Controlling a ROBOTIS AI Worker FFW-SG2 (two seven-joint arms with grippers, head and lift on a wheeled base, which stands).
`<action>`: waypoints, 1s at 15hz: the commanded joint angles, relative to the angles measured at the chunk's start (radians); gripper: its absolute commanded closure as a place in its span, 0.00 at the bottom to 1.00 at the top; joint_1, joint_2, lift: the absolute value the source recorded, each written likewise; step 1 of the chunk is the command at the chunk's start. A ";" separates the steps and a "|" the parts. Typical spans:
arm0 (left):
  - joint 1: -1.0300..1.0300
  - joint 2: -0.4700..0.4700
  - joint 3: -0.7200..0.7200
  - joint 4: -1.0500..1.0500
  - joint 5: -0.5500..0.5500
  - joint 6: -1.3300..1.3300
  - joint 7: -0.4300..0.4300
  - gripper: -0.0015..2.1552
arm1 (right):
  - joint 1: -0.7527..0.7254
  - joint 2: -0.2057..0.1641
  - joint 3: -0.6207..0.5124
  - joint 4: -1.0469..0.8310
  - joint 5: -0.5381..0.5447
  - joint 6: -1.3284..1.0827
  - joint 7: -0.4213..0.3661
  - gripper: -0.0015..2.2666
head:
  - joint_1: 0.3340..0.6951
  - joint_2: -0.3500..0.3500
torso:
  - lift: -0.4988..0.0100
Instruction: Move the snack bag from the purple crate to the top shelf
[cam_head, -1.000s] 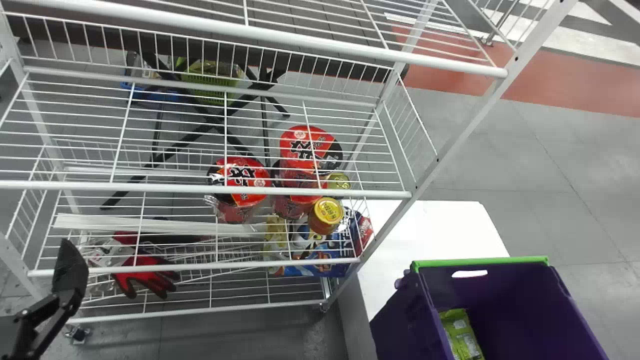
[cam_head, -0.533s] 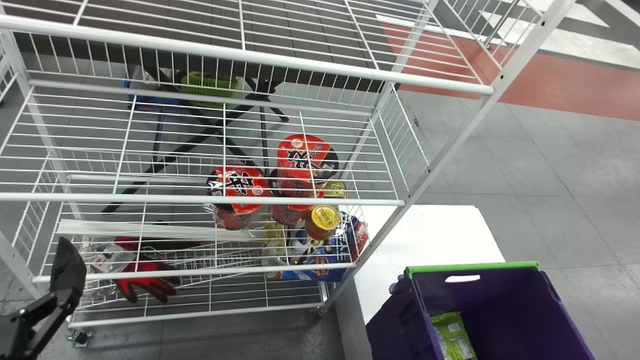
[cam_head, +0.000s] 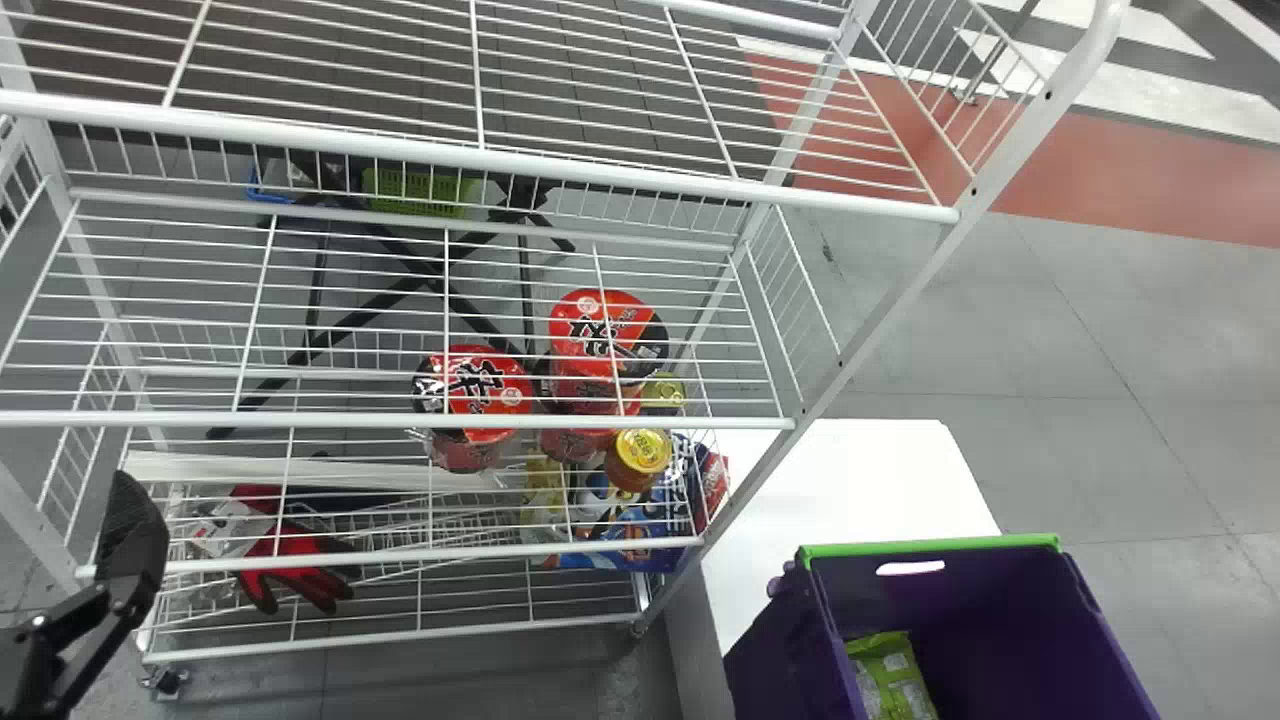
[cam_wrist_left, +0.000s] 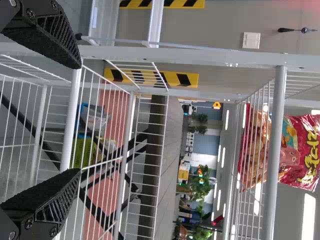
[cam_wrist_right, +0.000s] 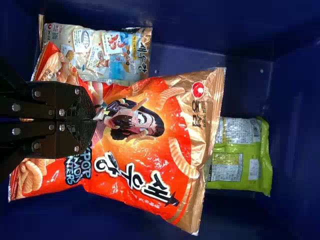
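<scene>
"Fingers (cam_wrist_right: 86, 107) of the right gripper (cam_wrist_right: 98, 119) first: how do they sit?"

"Pinched nearly together, with the wrapper of the orange snack bag (cam_wrist_right: 150, 125) between them."

"And where is that bag?"

"Inside the purple crate (cam_head: 945, 555), at the near right. It overlaps part of a green bag (cam_head: 895, 675) and part of a pale bag (cam_wrist_right: 95, 52). I can't tell whether it touches either."

"What about the left gripper (cam_head: 135, 540)?"

"Near the wire rack (cam_head: 500, 158), at its near left. Its fingers stand wide apart, with nothing between them."

"What lies past the crate?"

"A white table (cam_head: 860, 490), and left of that, the rack. Red noodle packs (cam_head: 472, 385) sit toward the rack's right, with a yellow-lidded jar (cam_head: 640, 455) just beside them. A red glove (cam_head: 300, 560) lies low on the left."

"Anything higher up?"

"Yes, a red snack bag (cam_wrist_left: 300, 150) at a high wire shelf."

"And farthest off?"

"A green basket (cam_head: 420, 190), beyond the rack, toward the left."
</scene>
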 joint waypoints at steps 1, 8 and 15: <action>0.006 0.003 0.000 -0.004 -0.002 0.000 0.000 0.03 | -0.003 -0.001 0.000 -0.002 0.000 -0.002 0.000 0.68 | 1.00 0.00 | 0.42; 0.032 0.003 0.003 -0.050 -0.018 0.003 0.005 0.03 | -0.021 -0.002 -0.001 -0.022 -0.017 0.004 0.009 0.68 | 1.00 0.00 | 0.47; 0.032 0.001 0.003 -0.056 -0.023 0.003 0.005 0.04 | -0.032 -0.001 0.005 -0.025 -0.018 0.007 0.009 0.68 | 1.00 0.00 | 0.53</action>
